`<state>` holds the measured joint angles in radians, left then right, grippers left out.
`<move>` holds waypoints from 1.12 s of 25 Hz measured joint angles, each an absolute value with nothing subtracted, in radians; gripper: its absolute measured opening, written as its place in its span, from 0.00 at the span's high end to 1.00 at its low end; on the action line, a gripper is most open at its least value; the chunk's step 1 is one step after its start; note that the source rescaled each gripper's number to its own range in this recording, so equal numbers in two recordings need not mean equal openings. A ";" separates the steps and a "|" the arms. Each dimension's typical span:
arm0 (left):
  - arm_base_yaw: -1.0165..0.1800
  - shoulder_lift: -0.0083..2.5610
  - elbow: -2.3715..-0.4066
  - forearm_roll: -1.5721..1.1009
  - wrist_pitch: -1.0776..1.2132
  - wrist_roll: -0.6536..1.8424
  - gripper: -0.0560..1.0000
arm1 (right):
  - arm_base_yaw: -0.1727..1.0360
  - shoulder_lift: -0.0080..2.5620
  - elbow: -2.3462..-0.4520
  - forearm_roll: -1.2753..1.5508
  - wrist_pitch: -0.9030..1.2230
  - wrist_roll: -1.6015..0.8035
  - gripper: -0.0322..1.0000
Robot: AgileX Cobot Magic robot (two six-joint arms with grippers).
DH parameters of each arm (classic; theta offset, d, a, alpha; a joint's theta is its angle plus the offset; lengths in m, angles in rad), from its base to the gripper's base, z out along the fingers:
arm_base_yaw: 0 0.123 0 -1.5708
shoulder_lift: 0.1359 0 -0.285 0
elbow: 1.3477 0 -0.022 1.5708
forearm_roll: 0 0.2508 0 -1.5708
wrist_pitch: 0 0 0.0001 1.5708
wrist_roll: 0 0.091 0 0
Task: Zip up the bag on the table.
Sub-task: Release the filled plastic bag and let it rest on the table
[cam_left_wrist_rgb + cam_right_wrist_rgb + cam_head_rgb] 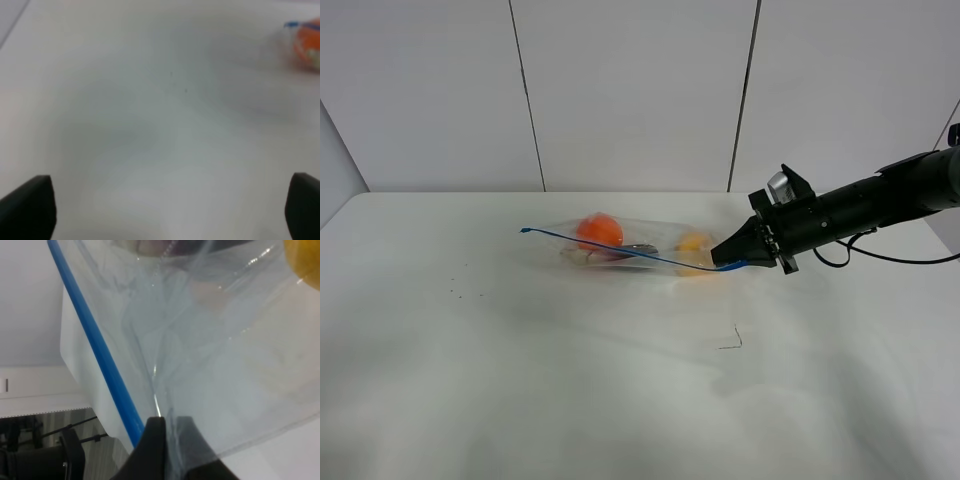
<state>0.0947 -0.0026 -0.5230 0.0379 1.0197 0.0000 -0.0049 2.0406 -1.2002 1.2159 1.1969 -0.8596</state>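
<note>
White panelled wall (630,90) behind, plain white table (520,380) out front, and the bag (655,232) lies toward the far side, a little right of centre. Through the clear plastic: 1 orange fruit (599,231) at the left end, a darker purplish item (620,250) just beside it, hard to make out, and 1 yellow piece (692,243) at the right end. The blue zipper strip (575,240) runs along the bag's near long edge. Right gripper (728,262) is at the bag's right end, its 2 fingers pinched together on the plastic just beside the strip. Left gripper (170,190) hangs over bare table, fingers wide apart, gripping nothing, well apart from the bag.
</note>
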 joint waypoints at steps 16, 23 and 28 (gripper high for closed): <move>0.095 -0.003 -0.495 0.052 1.050 0.000 0.00 | -0.005 2.041 -1.200 1.219 1.197 -0.874 0.96; 0.095 -0.003 -0.494 0.052 1.050 0.000 0.00 | -0.005 2.041 -1.200 1.219 1.196 -0.874 0.19; 0.095 -0.003 -0.494 0.053 1.050 0.000 0.00 | -0.005 2.041 -1.200 1.219 1.151 -0.861 0.01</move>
